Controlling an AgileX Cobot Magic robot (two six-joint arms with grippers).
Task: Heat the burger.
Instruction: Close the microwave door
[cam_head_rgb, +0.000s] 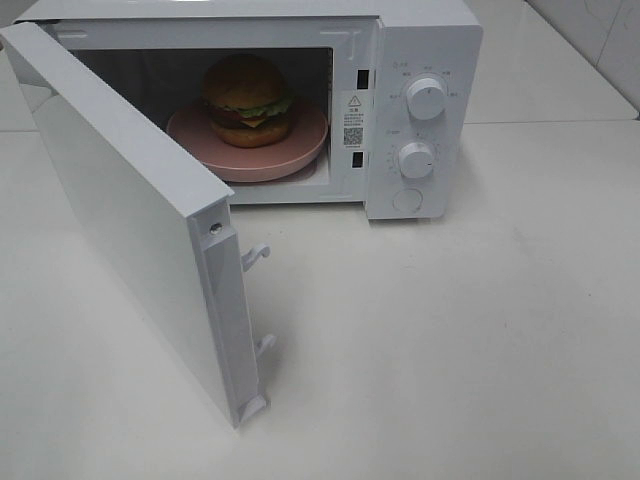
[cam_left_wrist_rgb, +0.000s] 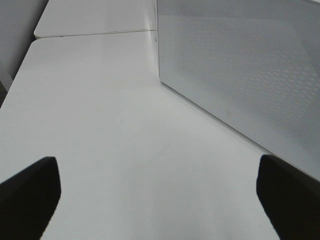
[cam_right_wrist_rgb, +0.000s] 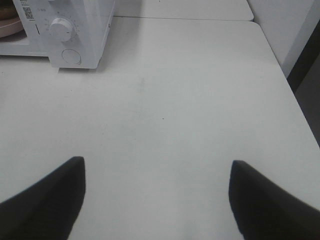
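- The burger (cam_head_rgb: 247, 95) sits on the plate (cam_head_rgb: 305, 152) inside the microwave (cam_head_rgb: 425, 35); its door (cam_head_rgb: 130, 230) stands wide open, so heating cannot start until it shuts.
- The left tool (cam_left_wrist_rgb: 157, 167) hangs released and empty just beside the door's outer face. A push that is too hard or badly placed may slide the whole microwave along the bench (cam_head_rgb: 450, 350) rather than swing the door.
- The plate's rim lies near the opening — if it overhangs, the closing door may knock it and tip the burger.
- The latch hooks (cam_head_rgb: 256, 255) may not catch on a soft push.
- The right tool (cam_right_wrist_rgb: 157, 167), also released and empty over bare bench, may slip on the lower knob (cam_head_rgb: 415, 160) — or turn the upper knob (cam_head_rgb: 427, 98) by mistake.
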